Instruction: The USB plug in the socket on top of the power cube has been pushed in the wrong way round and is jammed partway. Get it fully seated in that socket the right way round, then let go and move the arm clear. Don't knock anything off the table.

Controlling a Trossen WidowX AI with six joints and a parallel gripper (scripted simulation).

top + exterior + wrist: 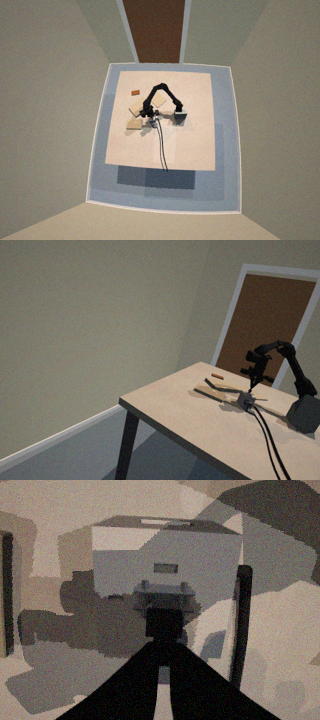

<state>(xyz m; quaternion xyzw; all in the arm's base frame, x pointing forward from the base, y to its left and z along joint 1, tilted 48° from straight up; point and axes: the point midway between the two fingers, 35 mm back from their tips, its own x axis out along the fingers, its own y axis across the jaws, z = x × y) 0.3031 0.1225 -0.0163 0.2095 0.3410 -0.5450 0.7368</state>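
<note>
The grey power cube stands near the table's middle, with two black cables running from its side to the front edge. My gripper points straight down over the cube's top and is shut on the small dark USB plug. In the wrist view the plug hangs in front of the cube face, just below a small rectangular socket slot that shows open. In the exterior view the fingertips sit right at the cube's top; I cannot tell whether the plug touches it.
Three tan boards lie left of and behind the cube, all flat. A small orange block lies at the far left. The arm's grey base stands to the right. A black cable runs beside the cube.
</note>
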